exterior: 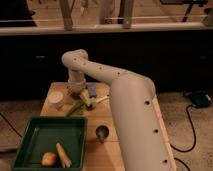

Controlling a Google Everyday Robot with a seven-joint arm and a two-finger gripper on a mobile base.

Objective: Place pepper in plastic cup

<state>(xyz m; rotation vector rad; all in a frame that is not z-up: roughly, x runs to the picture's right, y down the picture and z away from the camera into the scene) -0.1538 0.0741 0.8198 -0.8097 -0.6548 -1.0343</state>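
Note:
The white plastic cup (55,98) stands at the far left of the wooden table, mouth up. A green pepper (75,107) lies on the table just right of the cup. My gripper (80,95) hangs at the end of the white arm, above and slightly right of the pepper, close to a yellowish item (86,98) beside it.
A green tray (30,145) at the front left holds an orange fruit (49,159) and a pale long item (63,155). A shiny dark metal cup (102,133) stands right of the tray. My white arm (130,115) covers the table's right side.

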